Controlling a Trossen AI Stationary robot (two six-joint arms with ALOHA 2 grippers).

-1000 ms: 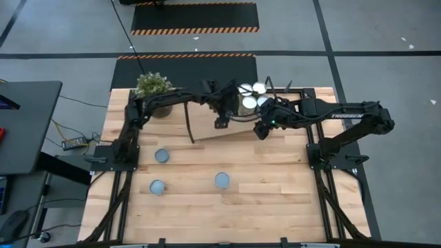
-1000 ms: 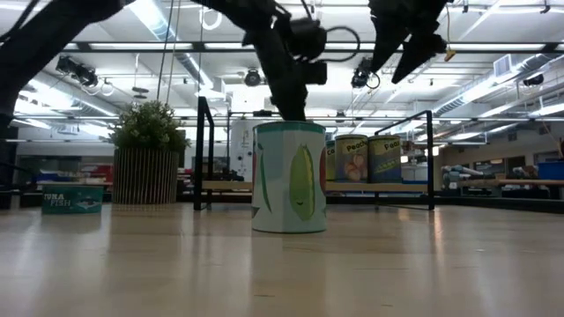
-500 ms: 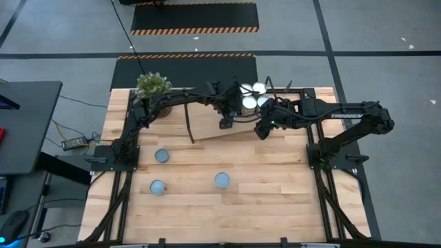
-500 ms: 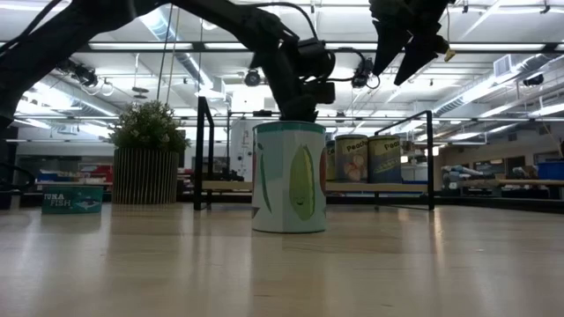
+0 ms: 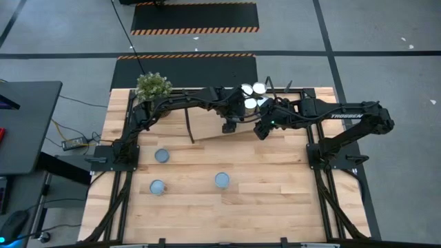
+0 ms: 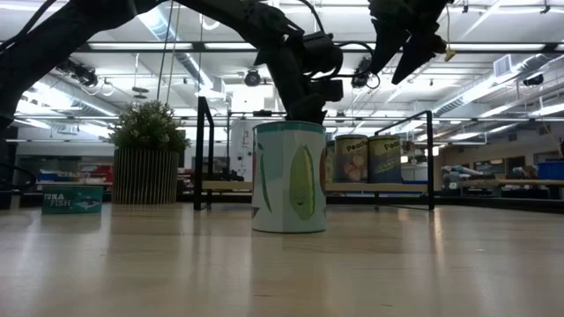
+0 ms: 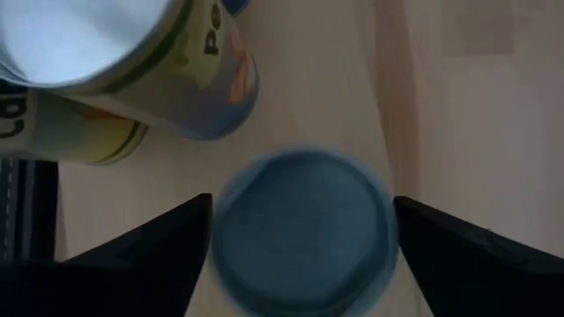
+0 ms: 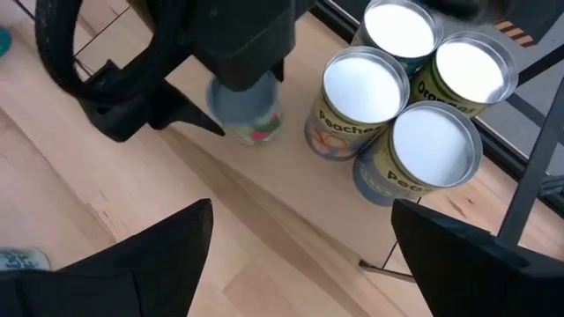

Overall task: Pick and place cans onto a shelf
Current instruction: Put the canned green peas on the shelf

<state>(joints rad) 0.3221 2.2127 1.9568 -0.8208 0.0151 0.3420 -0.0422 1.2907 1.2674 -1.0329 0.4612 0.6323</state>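
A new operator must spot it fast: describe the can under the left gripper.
Find the tilted plywood shelf at the table's far side, with four silver-topped cans clustered at one end. The can stands on the board beside that cluster, directly below the left gripper. Its top is dull bluish-grey, not bright white.

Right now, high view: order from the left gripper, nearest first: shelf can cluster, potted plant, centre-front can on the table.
1. Shelf can cluster, just right of the left gripper, on the shelf.
2. Centre-front can, toward the table's front.
3. Potted plant, back-left corner.
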